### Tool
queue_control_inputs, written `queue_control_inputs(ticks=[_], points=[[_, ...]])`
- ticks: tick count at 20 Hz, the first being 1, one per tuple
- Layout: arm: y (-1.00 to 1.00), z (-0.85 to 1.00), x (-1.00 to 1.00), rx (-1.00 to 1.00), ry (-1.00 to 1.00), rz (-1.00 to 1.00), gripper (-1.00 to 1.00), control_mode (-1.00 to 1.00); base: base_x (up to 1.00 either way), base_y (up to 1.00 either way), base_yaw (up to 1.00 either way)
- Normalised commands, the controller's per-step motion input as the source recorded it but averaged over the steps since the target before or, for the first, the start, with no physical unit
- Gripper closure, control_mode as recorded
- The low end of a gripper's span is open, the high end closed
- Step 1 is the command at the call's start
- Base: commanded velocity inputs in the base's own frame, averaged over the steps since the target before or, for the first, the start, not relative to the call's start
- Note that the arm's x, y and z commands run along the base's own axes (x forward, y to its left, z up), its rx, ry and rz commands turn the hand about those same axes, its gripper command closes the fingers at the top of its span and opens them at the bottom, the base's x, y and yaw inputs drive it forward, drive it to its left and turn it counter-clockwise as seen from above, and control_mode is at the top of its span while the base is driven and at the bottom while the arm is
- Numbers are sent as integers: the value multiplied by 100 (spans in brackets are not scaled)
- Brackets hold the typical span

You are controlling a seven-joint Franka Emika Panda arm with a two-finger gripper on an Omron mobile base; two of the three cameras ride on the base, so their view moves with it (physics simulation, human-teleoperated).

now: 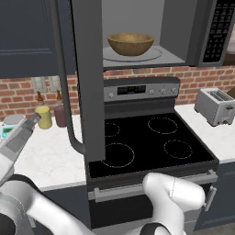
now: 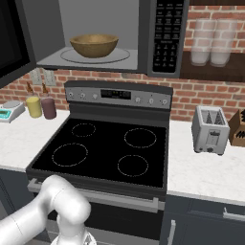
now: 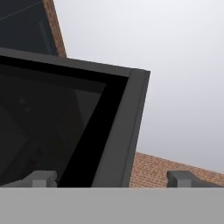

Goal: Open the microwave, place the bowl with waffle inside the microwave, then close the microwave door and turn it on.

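1. The round brown wooden bowl (image 1: 130, 43) sits on the turntable inside the large black and dark-grey microwave (image 2: 165, 36). The waffle cannot be made out in it.
2. The broad dark-grey glass-windowed microwave door (image 1: 88, 78) stands swung fully open, left of the microwave cavity, its curved bar handle (image 1: 64, 92) facing outward.
3. The gripper (image 3: 111, 177) has its jaws spread wide, holding nothing – one finger (image 3: 41, 178) sits before the door's corner.
4. Risk, as I judge it: a push near the corner may skid off, or a fast swing could jolt the bowl.
5. Below the microwave – black glass stove (image 2: 103, 148), white marble counter (image 2: 201, 172), silver toaster (image 2: 210, 129), red brick wall (image 1: 137, 73).
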Motion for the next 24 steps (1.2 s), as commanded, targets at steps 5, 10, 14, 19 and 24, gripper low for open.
queue_control_inputs(ticks=[5,10,14,19,24], points=[[-10,-7,1,0,4,5,-100,-100,0,0,0],[-21,-1,0,-2,6,7,-100,-100,0,0,0],[-29,0,0,-3,3,6,-100,-100,0,0,0],[-39,0,0,-3,0,2,-100,-100,0,0,0],[-46,0,0,-2,0,1,-100,-100,0,0,0]])
